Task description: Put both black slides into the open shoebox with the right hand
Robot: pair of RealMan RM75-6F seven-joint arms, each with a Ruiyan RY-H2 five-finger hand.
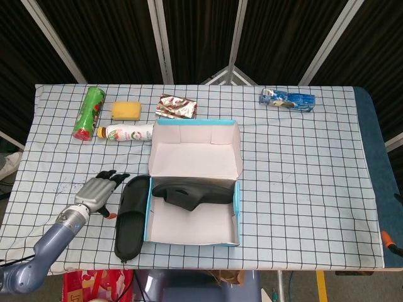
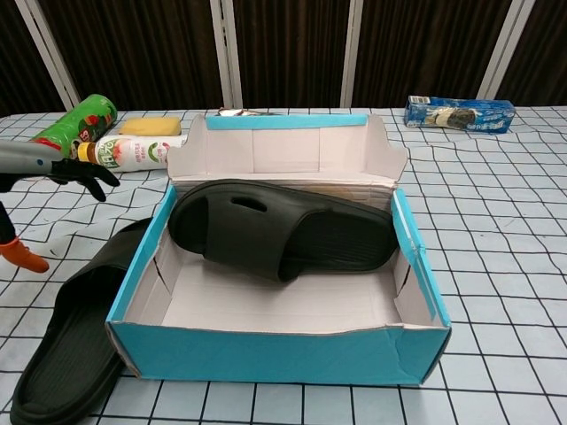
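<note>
One black slide (image 1: pixel 189 192) lies inside the open blue shoebox (image 1: pixel 237 202), leaning across its back half; the chest view shows the same slide (image 2: pixel 283 232) in the box (image 2: pixel 283 356). The other black slide (image 1: pixel 130 217) lies flat on the checked cloth along the box's left wall, also at lower left in the chest view (image 2: pixel 75 341). My left hand (image 1: pixel 96 190) hovers just left of that slide's toe, fingers spread and holding nothing; its dark fingertips (image 2: pixel 84 173) enter the chest view from the left. Of my right hand only an orange tip (image 1: pixel 386 238) shows at the right edge.
Along the table's far side stand a green can (image 1: pixel 88 112), a yellow sponge (image 1: pixel 126 110), a white bottle on its side (image 1: pixel 127 133), a foil packet (image 1: pixel 176 106) and a blue biscuit packet (image 1: pixel 288 99). The raised box lid (image 1: pixel 195 150) faces me.
</note>
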